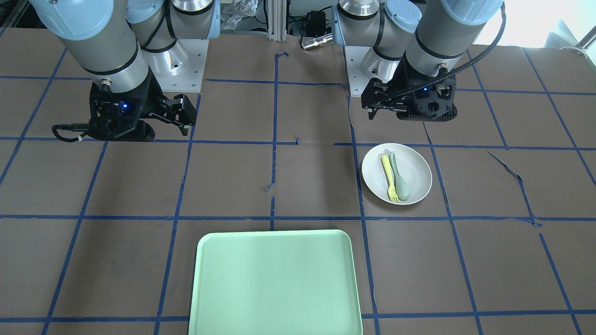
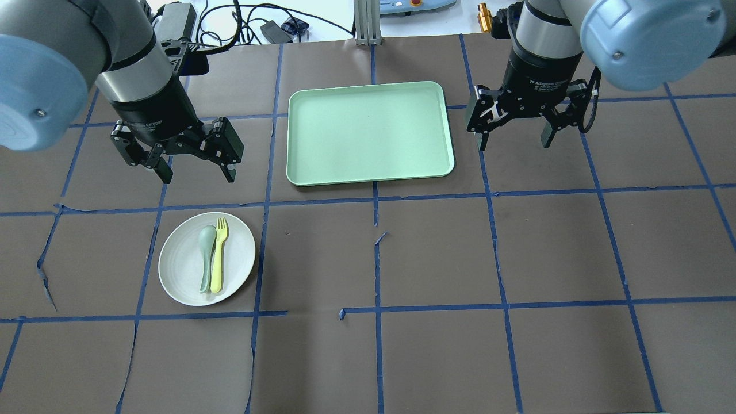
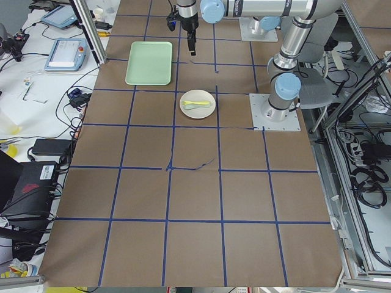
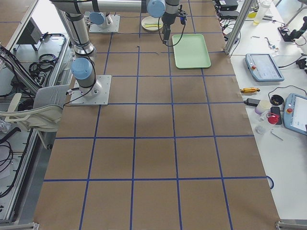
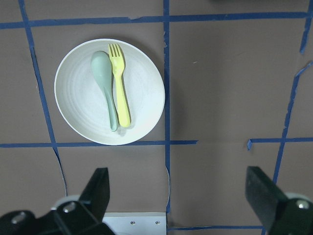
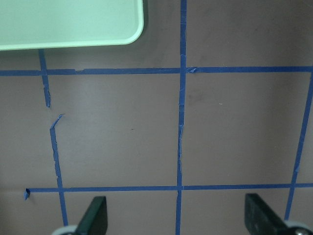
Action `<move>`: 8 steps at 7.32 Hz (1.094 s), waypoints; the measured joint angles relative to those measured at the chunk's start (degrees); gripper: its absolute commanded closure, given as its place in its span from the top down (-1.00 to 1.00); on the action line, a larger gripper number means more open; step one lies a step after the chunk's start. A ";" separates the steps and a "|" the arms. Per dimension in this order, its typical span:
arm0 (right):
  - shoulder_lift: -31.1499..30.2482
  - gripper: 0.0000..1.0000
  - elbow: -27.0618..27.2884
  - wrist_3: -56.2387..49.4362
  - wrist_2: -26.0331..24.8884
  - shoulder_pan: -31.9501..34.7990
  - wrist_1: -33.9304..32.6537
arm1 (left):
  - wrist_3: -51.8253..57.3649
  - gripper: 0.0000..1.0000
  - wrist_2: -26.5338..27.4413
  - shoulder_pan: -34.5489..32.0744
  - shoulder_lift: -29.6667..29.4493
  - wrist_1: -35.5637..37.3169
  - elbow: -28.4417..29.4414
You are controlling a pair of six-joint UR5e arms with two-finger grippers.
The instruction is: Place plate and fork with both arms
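Both arms hover clear of the tabletop (image 2: pixel 437 253), with nothing yet lifted. The plate (image 2: pixel 178 261) sits on the left side. The fork (image 2: pixel 218 259) lies on it, touching a spoon (image 2: pixel 206 253) along the handle, on the spoon's right. The fork's long axis runs near to far, with the tines pointing away from the robot toward the tray (image 2: pixel 368 132) at the far middle. The left hand (image 2: pixel 198 175), fingers spread wide and empty, hangs high over the plate's part of the tabletop. Its wrist camera shows the whole plate just beyond the fingertips, though the height makes the exact offset hard to judge. The right hand (image 2: pixel 513 144), likewise spread and empty, hangs to the right of the tray, well apart from the plate. The left arm is plainly the nearer to plate and fork. Picking up the fork would likely call for fingers closing across its narrow handle, left to right.
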 measured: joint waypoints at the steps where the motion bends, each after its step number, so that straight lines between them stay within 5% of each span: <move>1: 0.01 1.00 0.00 0.00 -0.01 0.00 -0.02 | 0.00 1.00 0.00 0.00 0.00 0.00 0.00; 8: -0.48 1.00 -0.53 0.00 -0.11 0.06 0.77 | -0.02 1.00 0.00 0.00 0.02 0.52 0.14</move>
